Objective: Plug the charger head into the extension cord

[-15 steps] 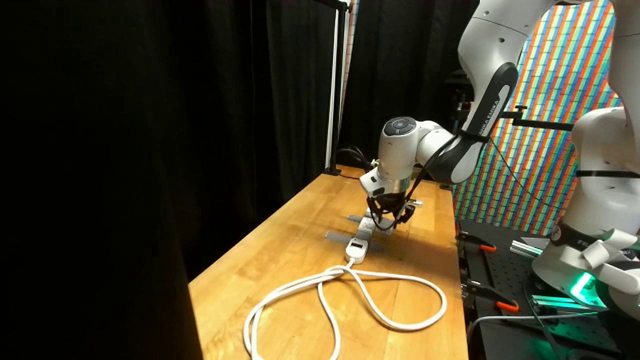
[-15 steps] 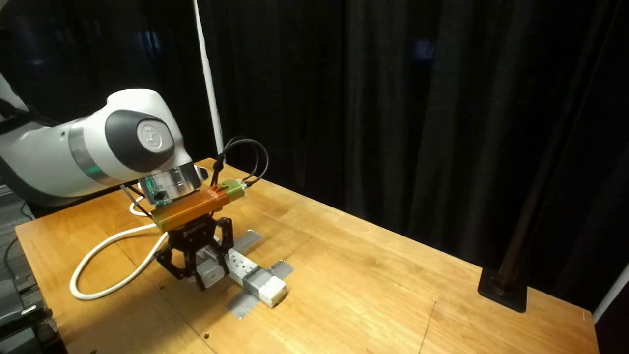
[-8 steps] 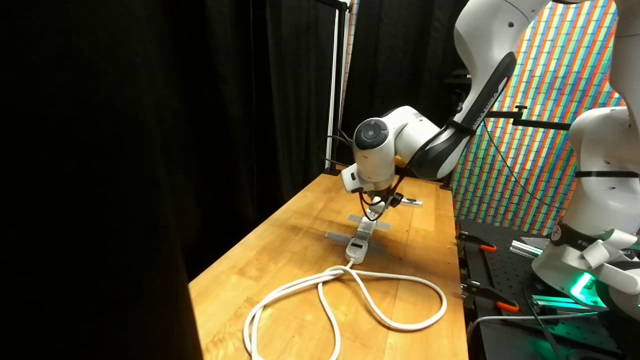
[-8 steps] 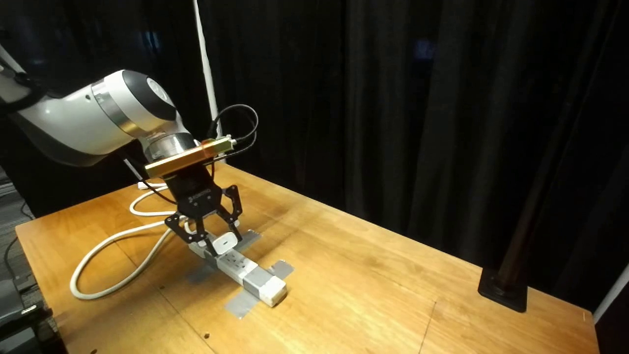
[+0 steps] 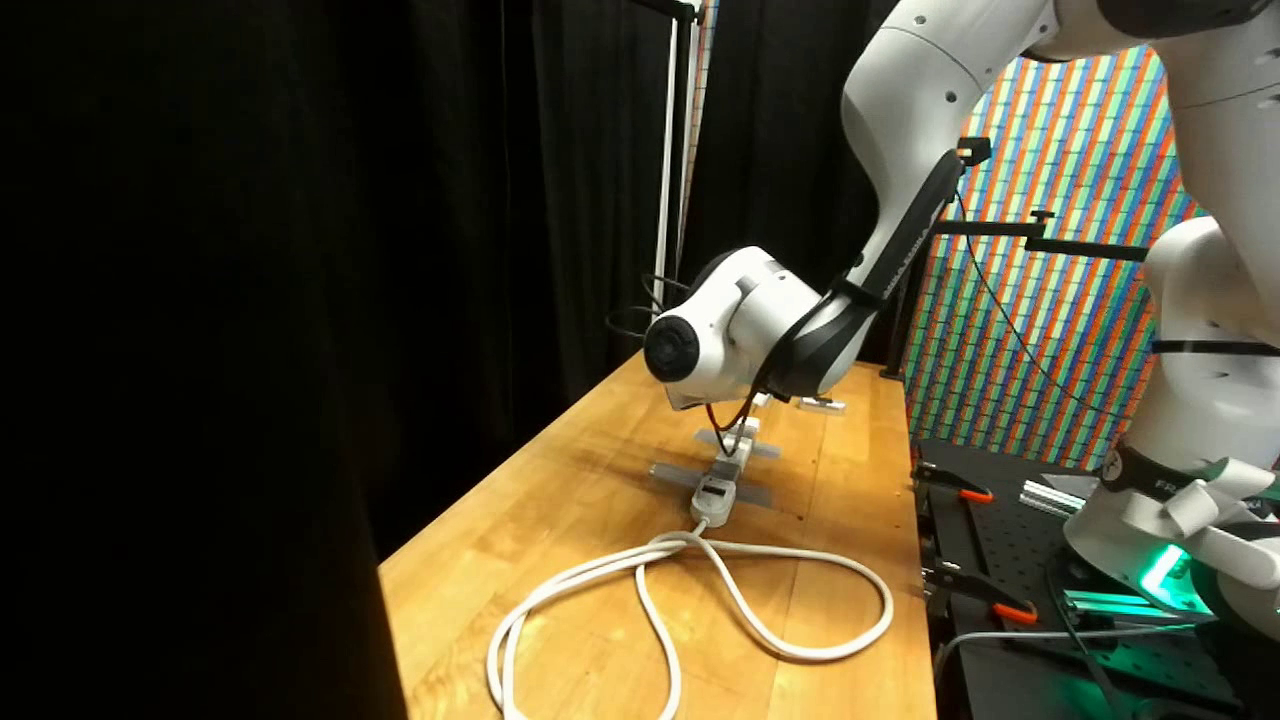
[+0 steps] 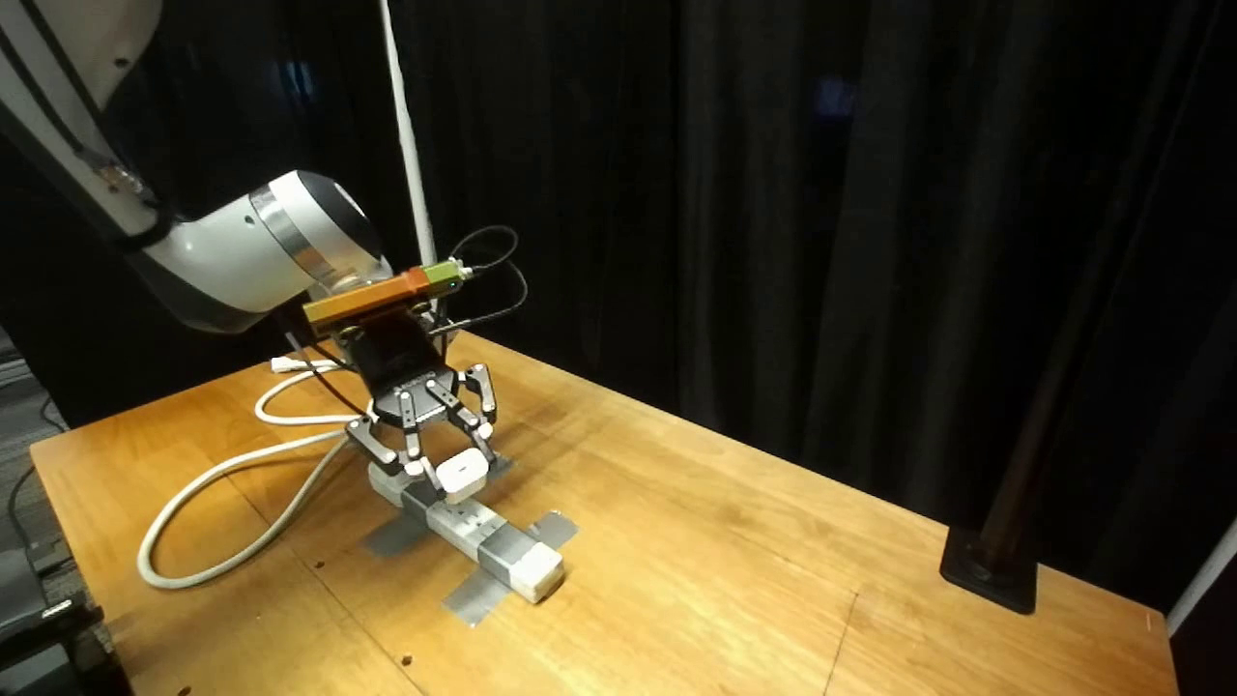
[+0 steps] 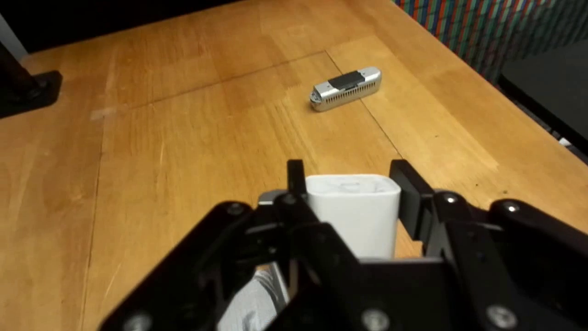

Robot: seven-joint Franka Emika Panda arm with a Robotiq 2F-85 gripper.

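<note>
– Hold?
– Robotiq gripper point(image 6: 467, 475) clamps the white charger head point(image 7: 356, 220), fingers point(image 7: 409, 197) against both sides
– Location?
– Near the extension cord socket block point(image 6: 466, 524), overlapping it in an exterior view; contact cannot be confirmed

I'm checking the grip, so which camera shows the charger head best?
The wrist view: the charger head is largest there, between the fingers. An exterior view shows it small; in an exterior view the arm is in the way; I can't pick it out.

Charger head point(image 7: 356, 218) in hand point(image 6: 463, 466), near extension cord point(image 5: 711, 509) on table point(image 6: 734, 580), tape point(image 6: 506, 549) across socket block point(image 6: 543, 570)
</note>
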